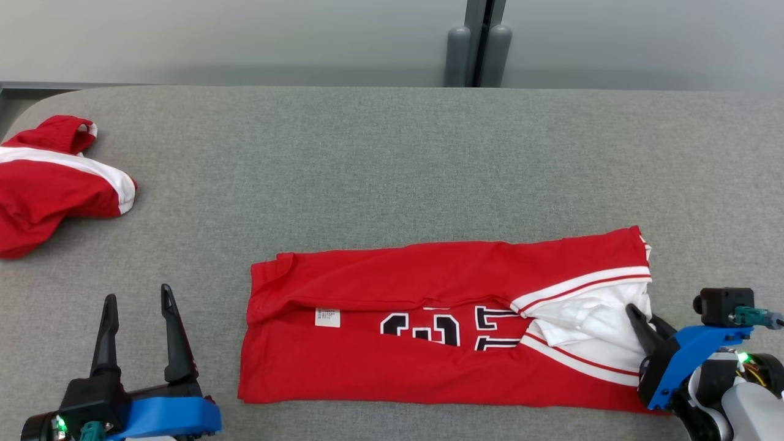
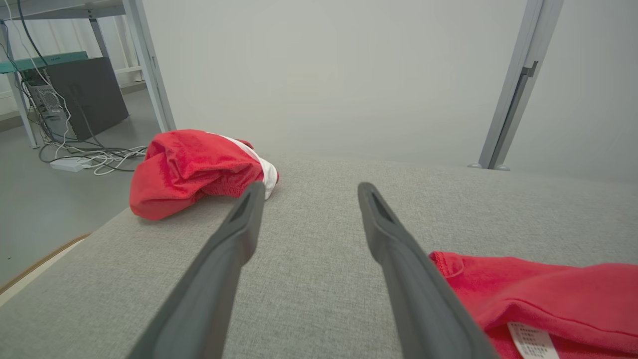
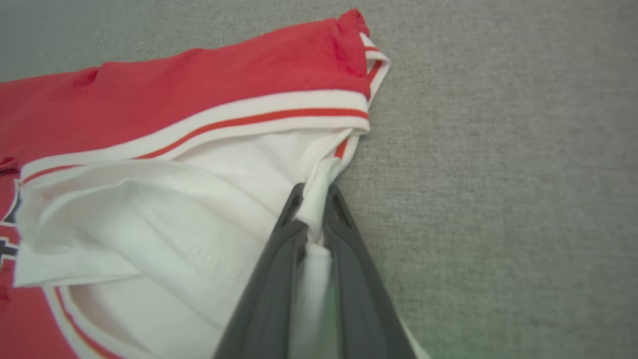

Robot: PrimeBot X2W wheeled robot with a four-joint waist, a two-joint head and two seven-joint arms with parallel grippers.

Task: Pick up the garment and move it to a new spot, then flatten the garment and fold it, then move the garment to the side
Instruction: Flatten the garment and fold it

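**Mia:** What's far over on the left of the grey cloth-covered table (image 1: 392, 141)?

**Sam:** A crumpled red and white cloth heap (image 1: 55, 184). It's well apart from everything else.

**Mia:** And the left gripper (image 1: 138, 294)?

**Sam:** Its two dark fingers are spread wide, with nothing between them. It sits near the left end of the red folded shirt with white stripes and dark letters (image 1: 429, 331), but it isn't touching it.

**Mia:** How does the shirt lie?

**Sam:** Flat, near the front of the table. It's a long strip that runs side to side, from one gripper over to the other.

**Mia:** And the right gripper (image 3: 315, 192)?

**Sam:** It's at the right end, pinching a bit of the white cloth by the striped edge.

**Mia:** So what comes next?

**Sam:** I think that end gets lifted and carried left, along the long way, to fold the strip in half. The right arm has hold, so it should lead.
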